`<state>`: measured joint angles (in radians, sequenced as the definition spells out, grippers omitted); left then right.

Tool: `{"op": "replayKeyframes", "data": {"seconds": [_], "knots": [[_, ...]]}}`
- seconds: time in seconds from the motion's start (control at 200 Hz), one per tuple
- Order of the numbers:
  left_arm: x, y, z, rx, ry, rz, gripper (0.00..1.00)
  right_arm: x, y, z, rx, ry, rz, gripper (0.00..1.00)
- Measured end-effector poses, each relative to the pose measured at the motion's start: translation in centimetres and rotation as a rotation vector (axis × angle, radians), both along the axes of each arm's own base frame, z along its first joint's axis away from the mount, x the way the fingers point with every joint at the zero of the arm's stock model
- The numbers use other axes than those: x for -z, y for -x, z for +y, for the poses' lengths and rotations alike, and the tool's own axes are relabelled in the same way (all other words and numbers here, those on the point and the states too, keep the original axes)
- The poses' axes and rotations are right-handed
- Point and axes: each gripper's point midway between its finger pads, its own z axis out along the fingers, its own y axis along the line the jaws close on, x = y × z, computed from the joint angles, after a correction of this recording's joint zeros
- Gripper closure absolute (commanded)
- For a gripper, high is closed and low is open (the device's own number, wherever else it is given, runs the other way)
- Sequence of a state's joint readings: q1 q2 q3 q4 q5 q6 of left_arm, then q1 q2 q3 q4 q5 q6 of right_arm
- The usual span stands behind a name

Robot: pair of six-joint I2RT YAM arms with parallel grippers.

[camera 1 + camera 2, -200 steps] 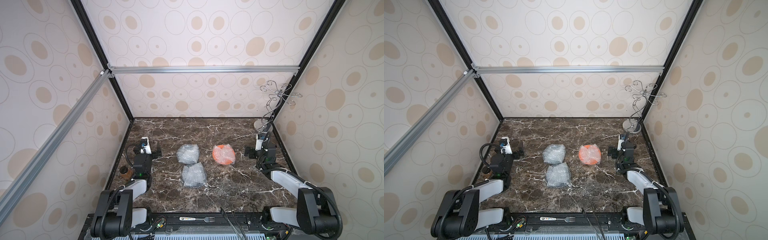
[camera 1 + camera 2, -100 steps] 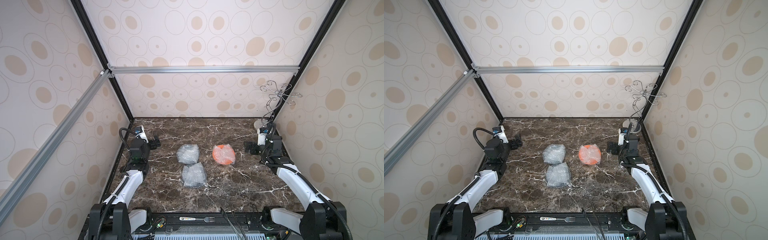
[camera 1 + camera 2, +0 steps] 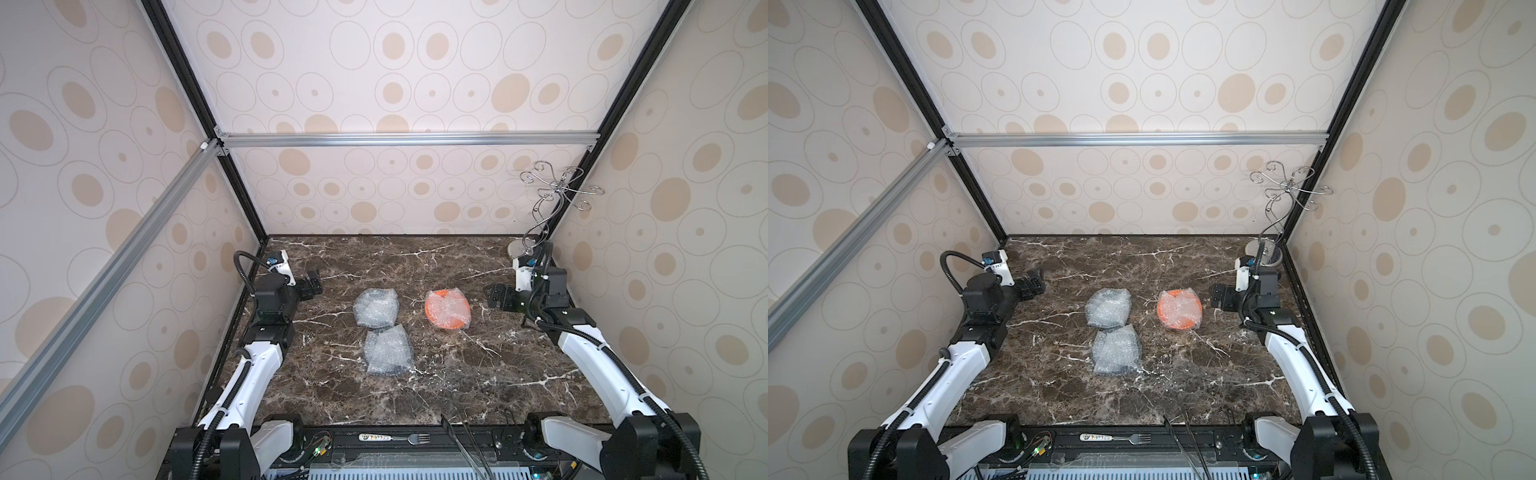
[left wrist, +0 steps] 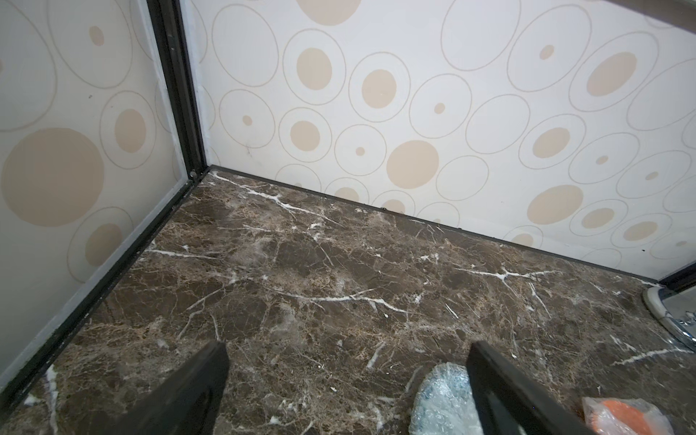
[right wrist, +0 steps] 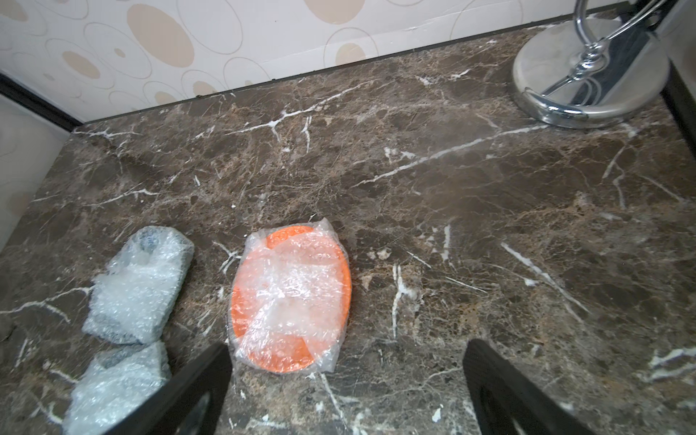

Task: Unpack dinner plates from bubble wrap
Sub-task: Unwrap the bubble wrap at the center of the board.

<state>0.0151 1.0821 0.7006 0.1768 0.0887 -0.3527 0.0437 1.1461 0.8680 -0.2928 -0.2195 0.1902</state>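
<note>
Three bubble-wrapped bundles lie mid-table. An orange dinner plate [image 3: 447, 309] [image 5: 290, 297] shows through its clear bubble wrap. Left of it are two greyish bubble wrap bundles, a far one [image 3: 375, 308] [image 5: 139, 286] and a near one [image 3: 387, 351] [image 5: 113, 384], with their contents hidden. My left gripper [image 3: 309, 284] [image 4: 346, 350] hangs open and empty over bare marble, left of the far bundle. My right gripper [image 3: 496, 297] [image 5: 346, 348] is open and empty, just right of the orange plate and not touching it.
A chrome wire stand [image 3: 557, 195] with a round base [image 5: 587, 75] stands in the back right corner, behind my right gripper. A fork [image 3: 399, 438] and black tongs [image 3: 465, 440] lie on the front rail. Patterned walls close in three sides of the marble table [image 3: 415, 266].
Both arms have unfolded and risen, carrying the open grippers up a little. The three bundles have not moved.
</note>
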Motion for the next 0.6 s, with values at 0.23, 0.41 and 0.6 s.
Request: {"op": "replayKeyframes", "data": {"seconds": [0.23,0.41,0.6], "knots": [[1.3,0.2,-1.3,0.058,0.060,0.060,0.00,-1.4,0.1,1.2,-0.055,-0.043,0.059,0.09],[3.2,-0.1,-2.8,0.132,0.124,0.134,0.00,-0.9,0.0,2.1,-0.079,-0.094,0.143,0.13],[3.1,-0.9,-6.4,0.236,0.164,0.160,0.00,0.2,1.2,3.2,-0.094,-0.077,0.211,0.14]]}}
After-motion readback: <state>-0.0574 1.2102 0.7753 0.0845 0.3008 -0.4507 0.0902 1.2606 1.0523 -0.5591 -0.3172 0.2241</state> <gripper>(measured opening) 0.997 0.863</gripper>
